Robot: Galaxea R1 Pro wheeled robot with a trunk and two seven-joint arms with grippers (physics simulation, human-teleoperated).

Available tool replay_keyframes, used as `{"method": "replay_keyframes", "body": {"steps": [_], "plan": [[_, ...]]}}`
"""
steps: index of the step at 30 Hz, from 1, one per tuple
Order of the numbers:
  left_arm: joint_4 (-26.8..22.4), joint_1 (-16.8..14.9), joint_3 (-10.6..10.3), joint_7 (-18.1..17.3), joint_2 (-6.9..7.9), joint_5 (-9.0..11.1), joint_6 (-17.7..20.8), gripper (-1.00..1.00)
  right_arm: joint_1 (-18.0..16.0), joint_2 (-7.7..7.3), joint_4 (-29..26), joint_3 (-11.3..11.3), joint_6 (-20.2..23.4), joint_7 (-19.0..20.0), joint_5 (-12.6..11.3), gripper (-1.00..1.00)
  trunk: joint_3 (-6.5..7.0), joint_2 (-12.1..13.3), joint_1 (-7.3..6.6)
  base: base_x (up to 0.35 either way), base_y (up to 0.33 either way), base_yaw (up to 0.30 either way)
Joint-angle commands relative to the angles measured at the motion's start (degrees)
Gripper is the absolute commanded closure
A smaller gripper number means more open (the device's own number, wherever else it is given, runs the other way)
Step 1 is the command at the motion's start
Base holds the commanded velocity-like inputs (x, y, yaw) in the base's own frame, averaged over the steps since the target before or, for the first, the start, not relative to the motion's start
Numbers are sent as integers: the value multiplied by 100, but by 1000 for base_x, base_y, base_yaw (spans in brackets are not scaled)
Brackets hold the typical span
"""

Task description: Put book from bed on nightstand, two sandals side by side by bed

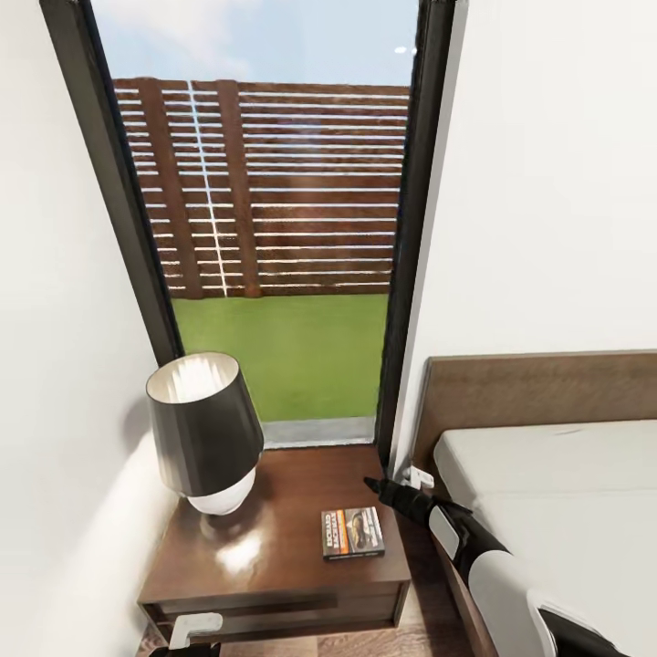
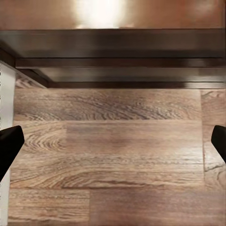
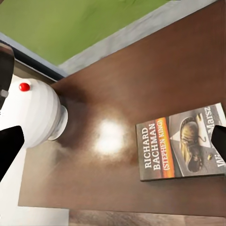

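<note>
Already the book [image 1: 353,533] lies flat on the nightstand [image 1: 274,566], near its front right corner, with the cover up and nothing on top of it. In the right wrist view you can read the white lettering on the book [image 3: 181,148], and it rests fully on the glossy top, well apart from the lamp [image 1: 205,429] that stands on the other side. So I judge the first half of your task as done.

Your right gripper [image 1: 376,484] hangs above the nightstand's right edge, just beside the bed [image 1: 547,493]. Its two dark fingertips [image 3: 9,148] stand wide apart at both borders of the wrist picture, and between them there is only the tabletop and the book below, so it holds nothing.

Your left gripper [image 2: 113,141] is low in front of the nightstand. Its fingers [image 2: 8,143] are also spread wide and empty, looking down at the wood floor [image 2: 113,155] under the drawer front [image 2: 117,47].

What is left, as far as the pictures tell, is the second half. The sandals are not to be found here, so you will probably need to turn away from the window [image 1: 274,228] and look for them along the bed.
</note>
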Motion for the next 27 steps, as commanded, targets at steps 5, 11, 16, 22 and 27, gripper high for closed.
{"method": "replay_keyframes", "body": {"steps": [5,11,16,22,27], "plan": [[0,-2,-49,13,-6,41,-14,-100,33,8,88,-14,-10,18,-12,-100,85,199,-111,0,0,0],[0,-2,-49,13,-11,41,-19,-100,46,1,461,128,-323,-118,158,-100,192,440,-243,0,0,0],[0,-2,-49,13,-12,41,-17,-100,49,7,630,171,-448,-274,274,-100,282,640,-353,0,0,0],[0,-2,-49,13,-14,41,-17,-100,66,0,839,191,-497,-383,333,-100,390,881,-484,0,0,0],[0,-2,-49,13,-16,41,-19,-100,132,-1,944,197,-512,-498,350,-100,480,1082,-594,0,0,0]]}}
